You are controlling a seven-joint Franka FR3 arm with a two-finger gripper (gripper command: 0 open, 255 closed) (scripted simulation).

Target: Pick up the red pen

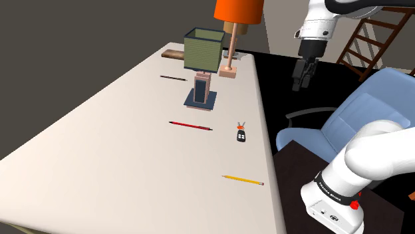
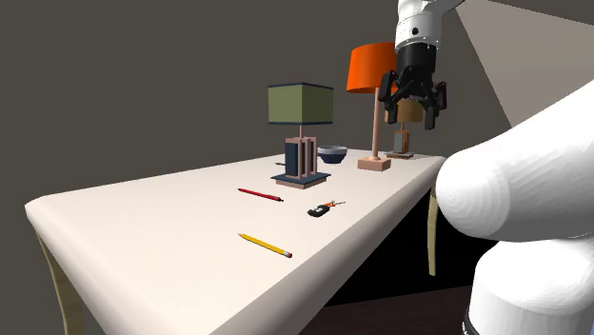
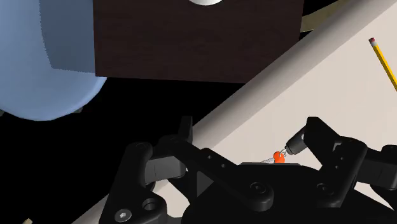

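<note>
Slim red pen (image 1: 191, 125) is seen lying flat on the cream tabletop (image 1: 113, 153). It is located between the square olive-shaded table lamp (image 1: 203, 52) and the yellow pencil (image 1: 243, 179). A small black key fob (image 1: 241, 135) is placed near one end. All-black two-finger gripper (image 1: 300, 83) is held high by the table's long edge, on the side of the blue padded chair (image 1: 362, 110), well apart from the pen. Fingers are spread wide; nothing is clasped.

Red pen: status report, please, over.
Gripper open, empty, high by the table edge. Red pen flat on table, untouched. Key fob beside it, apart.
</note>
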